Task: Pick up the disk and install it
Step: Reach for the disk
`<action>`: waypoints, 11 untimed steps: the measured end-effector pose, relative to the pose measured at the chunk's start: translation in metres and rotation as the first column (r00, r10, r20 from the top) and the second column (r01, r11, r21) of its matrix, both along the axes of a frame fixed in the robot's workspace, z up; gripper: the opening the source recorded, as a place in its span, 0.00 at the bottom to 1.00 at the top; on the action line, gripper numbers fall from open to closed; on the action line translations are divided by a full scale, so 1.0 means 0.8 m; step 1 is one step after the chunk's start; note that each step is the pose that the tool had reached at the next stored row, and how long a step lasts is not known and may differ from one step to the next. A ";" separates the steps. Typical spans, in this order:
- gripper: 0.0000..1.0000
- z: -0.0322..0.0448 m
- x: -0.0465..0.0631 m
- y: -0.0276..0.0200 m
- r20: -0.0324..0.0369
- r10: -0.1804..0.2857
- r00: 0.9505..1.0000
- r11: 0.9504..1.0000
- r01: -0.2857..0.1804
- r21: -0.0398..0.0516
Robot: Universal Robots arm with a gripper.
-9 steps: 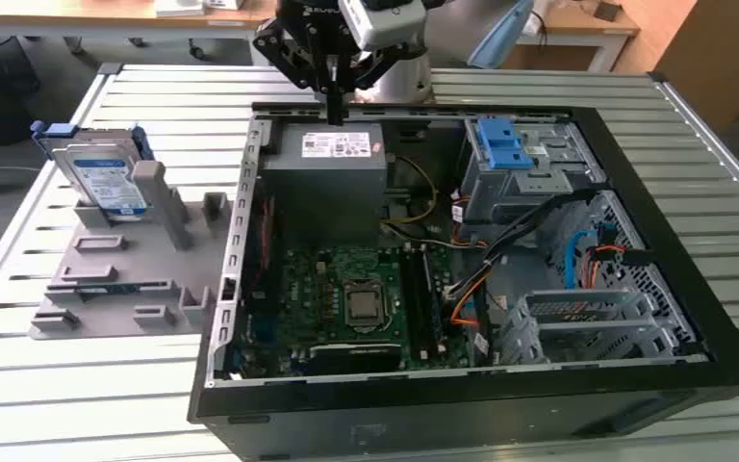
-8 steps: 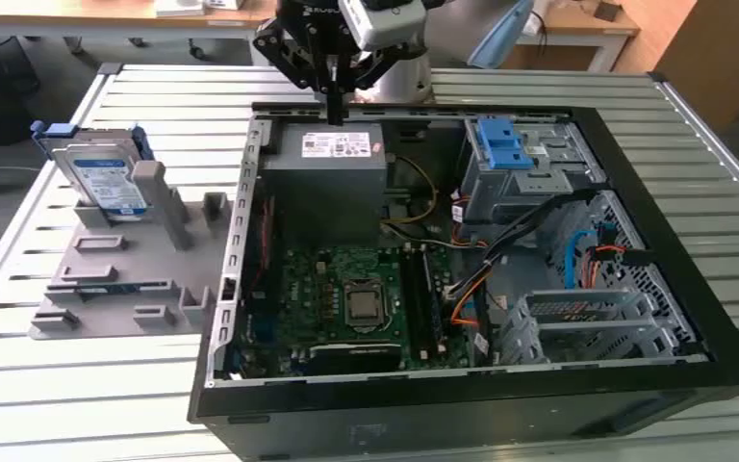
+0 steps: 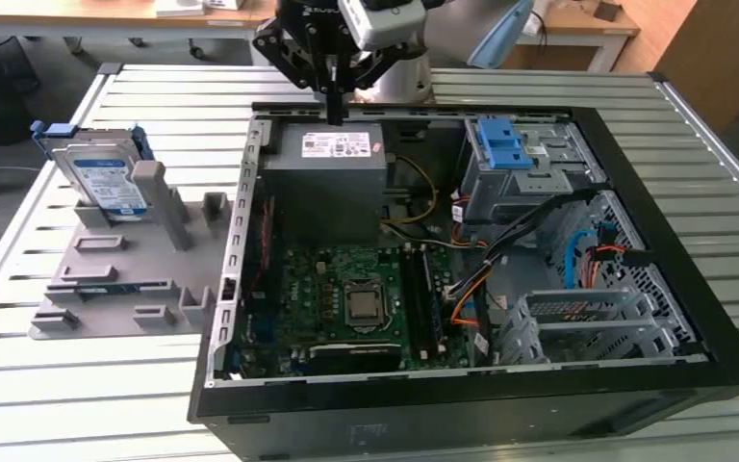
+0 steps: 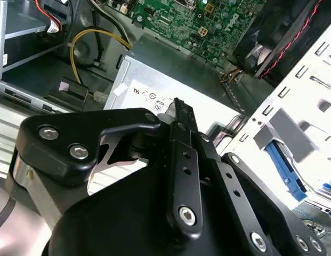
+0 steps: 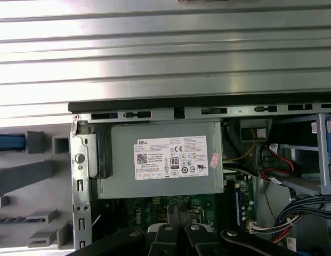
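Note:
The disk [image 3: 100, 178], silver with a blue-and-white label and a blue frame, stands on edge in a grey holder [image 3: 126, 279] on the table at the exterior view's left. Its blue edge shows in the first wrist view [image 5: 8, 142]. My gripper [image 3: 335, 115] hangs over the far edge of the open computer case [image 3: 472, 404], above the grey power supply box [image 3: 331, 178], well apart from the disk. Its fingers are shut together with nothing between them, as the second wrist view [image 4: 178, 106] also shows.
Inside the case lie the green motherboard [image 3: 344, 298], loose cables [image 3: 472, 279], a drive cage with a blue latch piece [image 3: 504, 144] and a metal bay [image 3: 600, 327]. The slatted metal table [image 3: 88, 385] surrounds the case. Desks stand behind.

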State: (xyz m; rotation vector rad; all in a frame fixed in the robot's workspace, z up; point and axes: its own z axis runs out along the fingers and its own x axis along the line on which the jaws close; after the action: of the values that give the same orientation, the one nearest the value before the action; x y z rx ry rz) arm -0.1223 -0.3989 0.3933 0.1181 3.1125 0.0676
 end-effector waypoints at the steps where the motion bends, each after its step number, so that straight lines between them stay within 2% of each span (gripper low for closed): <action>1: 0.11 0.0000 -0.001 0.0000 0.000 0.000 1.000 1.000 0.000 0.000; 11: 0.11 0.0000 -0.015 0.0000 0.000 0.000 1.000 1.000 0.000 0.000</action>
State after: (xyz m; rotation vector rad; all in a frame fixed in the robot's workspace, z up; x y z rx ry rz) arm -0.1343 -0.3989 0.3933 0.1180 3.1124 0.0677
